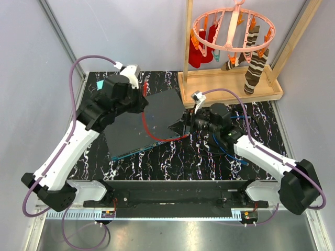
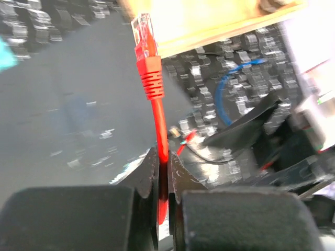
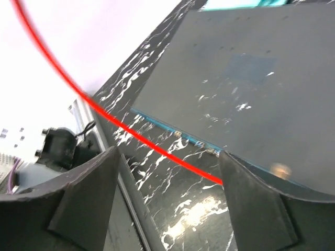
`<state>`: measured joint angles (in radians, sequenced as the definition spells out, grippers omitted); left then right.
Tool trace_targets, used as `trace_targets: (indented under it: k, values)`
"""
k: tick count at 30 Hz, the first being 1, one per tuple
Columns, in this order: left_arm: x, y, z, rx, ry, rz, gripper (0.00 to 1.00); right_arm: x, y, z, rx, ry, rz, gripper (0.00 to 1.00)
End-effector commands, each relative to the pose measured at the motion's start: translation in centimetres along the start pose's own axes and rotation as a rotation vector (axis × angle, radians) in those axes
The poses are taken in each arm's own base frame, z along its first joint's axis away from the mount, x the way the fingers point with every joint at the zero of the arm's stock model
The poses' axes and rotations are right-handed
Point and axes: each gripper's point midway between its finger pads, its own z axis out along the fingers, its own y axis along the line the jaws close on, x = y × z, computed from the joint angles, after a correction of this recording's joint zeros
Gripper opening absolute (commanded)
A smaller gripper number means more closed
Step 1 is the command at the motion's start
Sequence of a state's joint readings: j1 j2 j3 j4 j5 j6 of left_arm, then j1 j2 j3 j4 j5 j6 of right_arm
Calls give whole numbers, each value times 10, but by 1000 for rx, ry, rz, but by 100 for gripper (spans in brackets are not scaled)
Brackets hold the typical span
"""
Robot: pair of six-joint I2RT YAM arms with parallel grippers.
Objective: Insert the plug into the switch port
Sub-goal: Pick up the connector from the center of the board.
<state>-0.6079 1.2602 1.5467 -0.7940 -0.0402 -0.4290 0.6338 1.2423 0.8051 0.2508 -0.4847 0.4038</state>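
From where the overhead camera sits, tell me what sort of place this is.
Probably a robotics lab test cell: two arms bolted to a marbled black table, plain grey panels around it, and staged props: a switch, a red cable, a sock hanger on a wooden stand.

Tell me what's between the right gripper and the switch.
Right wrist view: the red cable crosses marbled table between the right gripper and the switch.

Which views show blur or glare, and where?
Left wrist view: the right background is smeared by motion blur, the red cable is fairly sharp. Right wrist view: upper left is blown out white, and the switch shows bright reflections on top. Top view: sharp, evenly lit.
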Motion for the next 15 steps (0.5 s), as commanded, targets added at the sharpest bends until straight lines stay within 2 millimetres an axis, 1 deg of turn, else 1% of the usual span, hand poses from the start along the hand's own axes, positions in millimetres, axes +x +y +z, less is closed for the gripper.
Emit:
trace_targets:
  k: [1,2,3,4,6,7,8,10,11,12,13,14,15]
  values:
    - [18,51,-37,-225,101,174,0,-44,-5,-12,78,-95,-40,87]
    - [18,56,-42,-244,103,203,0,-51,-4,-12,77,-111,-40,88]
    - [22,57,-47,-245,120,218,0,-53,-8,-12,97,-116,-23,88]
    - [24,51,-50,-208,126,221,0,-53,-12,-11,112,-114,-16,88]
    - [31,37,-52,-121,154,229,0,-52,-27,-7,179,-104,16,88]
    - [38,22,-52,-26,184,222,0,-48,-33,-7,201,-90,32,88]
    - [47,16,-49,14,211,216,0,-40,-38,-4,201,-64,47,88]
    - [59,10,-43,48,247,212,0,-27,-44,-1,208,-22,65,88]
    - [67,11,-35,43,258,200,0,-14,-45,2,190,26,67,88]
    - [70,13,-30,32,257,189,0,-6,-47,3,183,53,70,88]
    - [72,14,-25,26,252,181,0,6,-49,3,179,95,79,88]
    - [76,15,-16,23,245,163,0,21,-50,3,157,145,73,86]
    - [76,16,-12,13,233,151,0,33,-52,1,157,185,85,85]
